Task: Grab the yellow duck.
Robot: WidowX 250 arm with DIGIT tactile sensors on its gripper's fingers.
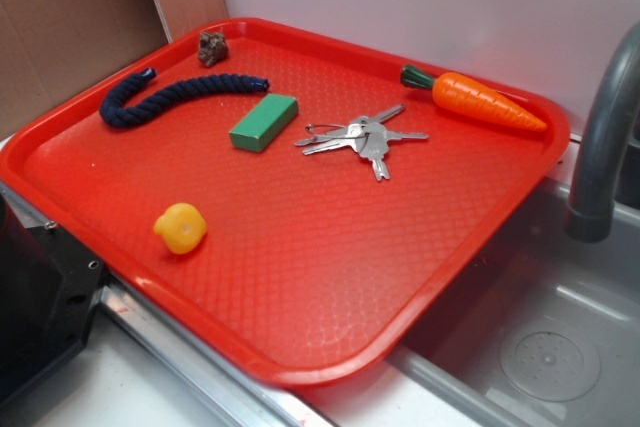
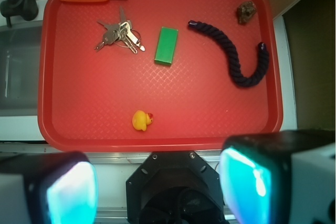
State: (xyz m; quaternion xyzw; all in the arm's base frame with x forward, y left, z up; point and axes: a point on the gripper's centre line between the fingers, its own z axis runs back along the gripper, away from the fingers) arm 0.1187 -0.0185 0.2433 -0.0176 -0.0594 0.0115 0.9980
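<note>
One small yellow duck (image 2: 142, 120) sits alone near the red tray's (image 2: 157, 141) near rim, so we should lower our gripper (image 2: 157, 187), fingers spread apart, straight over it.

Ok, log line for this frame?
phase: pre-approach | gripper: open, above tray edge | duck: untouched, near edge | holding: nothing
</note>
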